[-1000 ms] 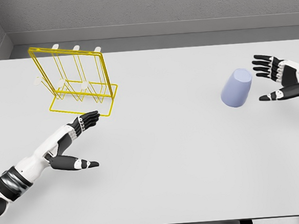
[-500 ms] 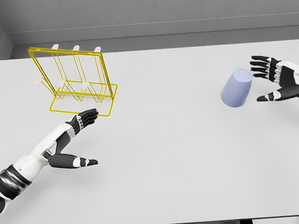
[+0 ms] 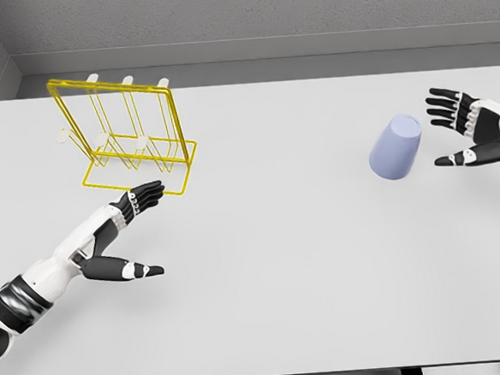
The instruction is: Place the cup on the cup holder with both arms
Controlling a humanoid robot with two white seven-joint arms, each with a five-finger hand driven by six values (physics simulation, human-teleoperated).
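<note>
A pale lavender cup (image 3: pixel 396 146) stands upside down on the white table (image 3: pixel 271 237) at the right. Just right of it my right hand (image 3: pixel 454 130) hovers open, palm toward the cup, with a small gap between fingers and cup. The yellow wire cup holder (image 3: pixel 128 132) with white-tipped pegs stands at the back left. My left hand (image 3: pixel 141 225) lies open in front of the holder's base, fingers pointing toward it, thumb spread to the right, holding nothing.
A grey wall runs along the table's far edge. The table's front edge crosses the bottom of the view.
The right hand first edged in toward the cup, then drew back slightly to the right. The cup has stayed put; the left arm has shifted slightly.
</note>
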